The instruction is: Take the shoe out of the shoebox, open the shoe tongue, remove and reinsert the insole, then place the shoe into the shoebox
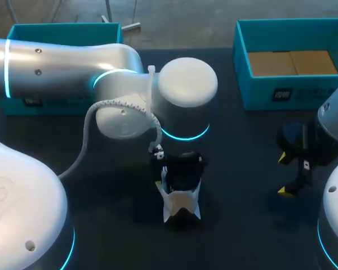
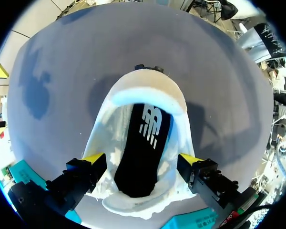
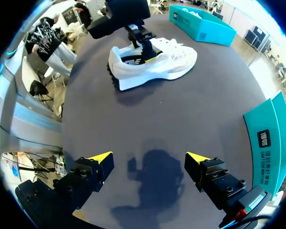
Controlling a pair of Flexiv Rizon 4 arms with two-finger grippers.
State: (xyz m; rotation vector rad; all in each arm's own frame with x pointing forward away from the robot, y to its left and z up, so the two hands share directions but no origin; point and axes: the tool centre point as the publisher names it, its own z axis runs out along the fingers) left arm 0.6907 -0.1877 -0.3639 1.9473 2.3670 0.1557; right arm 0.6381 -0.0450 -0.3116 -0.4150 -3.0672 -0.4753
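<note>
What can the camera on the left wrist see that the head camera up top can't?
Only the left wrist view shows the black insole lying inside the shoe. Only the head view shows the brown floor inside the back-right shoebox. Both views show the white shoe on the dark table, and some teal box.

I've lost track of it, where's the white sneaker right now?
The white sneaker sits on the dark table, near the middle of the head view, directly beneath the left gripper.
</note>
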